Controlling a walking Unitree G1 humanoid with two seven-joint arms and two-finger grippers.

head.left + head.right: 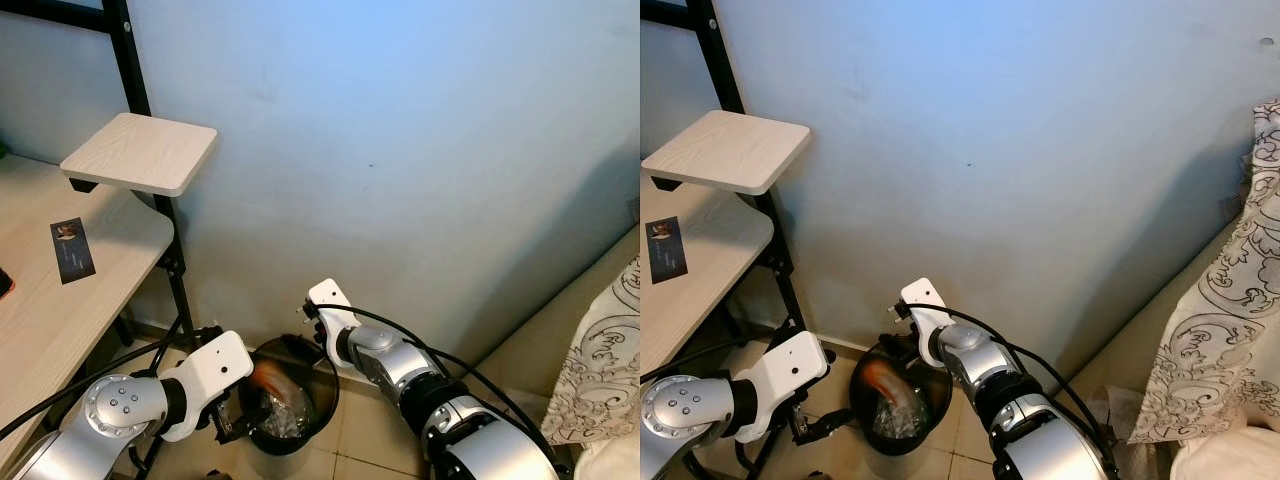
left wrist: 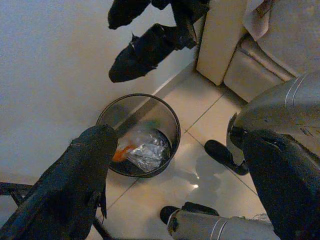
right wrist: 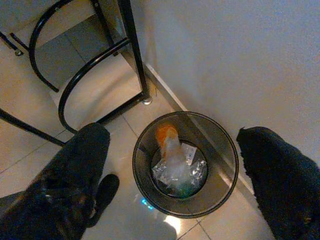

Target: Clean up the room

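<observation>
A black mesh trash bin [image 1: 322, 398] stands on the tiled floor against the wall. Inside lies a crumpled silver foil wrapper [image 3: 177, 170], and a blurred orange piece [image 3: 166, 134] is still falling in, seen as an orange smear [image 1: 270, 378] at the bin's mouth. My left gripper [image 2: 175, 145] hangs open beside the bin's left rim, with nothing between its fingers [image 2: 85, 185]. My right gripper [image 3: 172, 132] is open above the bin's far rim, near the wall, and holds nothing. The right gripper's black fingers [image 2: 145, 45] also show in the left wrist view, above the bin.
A light wooden desk [image 1: 60, 310] with a black card [image 1: 73, 250] stands on the left, under a small raised shelf [image 1: 140, 150]. Its black metal legs [image 3: 100, 65] curve down beside the bin. A bed with patterned cloth [image 1: 1230, 290] is on the right.
</observation>
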